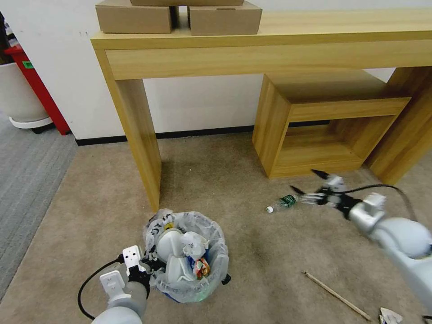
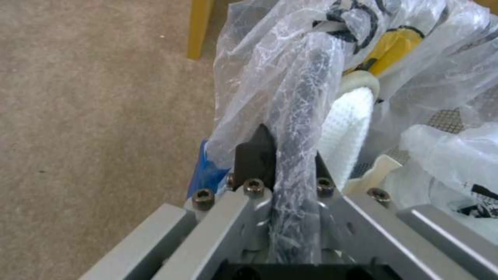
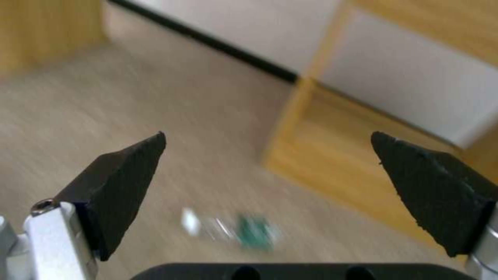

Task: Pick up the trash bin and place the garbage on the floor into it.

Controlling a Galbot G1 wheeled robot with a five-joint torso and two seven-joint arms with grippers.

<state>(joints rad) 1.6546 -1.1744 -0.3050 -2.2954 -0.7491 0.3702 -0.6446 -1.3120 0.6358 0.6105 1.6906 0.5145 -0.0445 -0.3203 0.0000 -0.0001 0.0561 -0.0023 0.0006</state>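
Beige-tan short-pile carpet (image 1: 234,162) underfoot, meeting grey ribbed carpet (image 1: 27,166) at left. Plain white wall (image 1: 198,103) with black skirting behind. Long light-wood console table (image 1: 270,49) bearing brown cardboard boxes (image 1: 180,15); lower open wooden shelf unit (image 1: 328,121) beneath. Red object (image 1: 38,90) beside a white tub (image 1: 18,94), far left.

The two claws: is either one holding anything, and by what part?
The left gripper is shut on the trash bin, pinching its bag-covered rim. The right gripper is open and holds nothing; it is over the floor by a small bottle.
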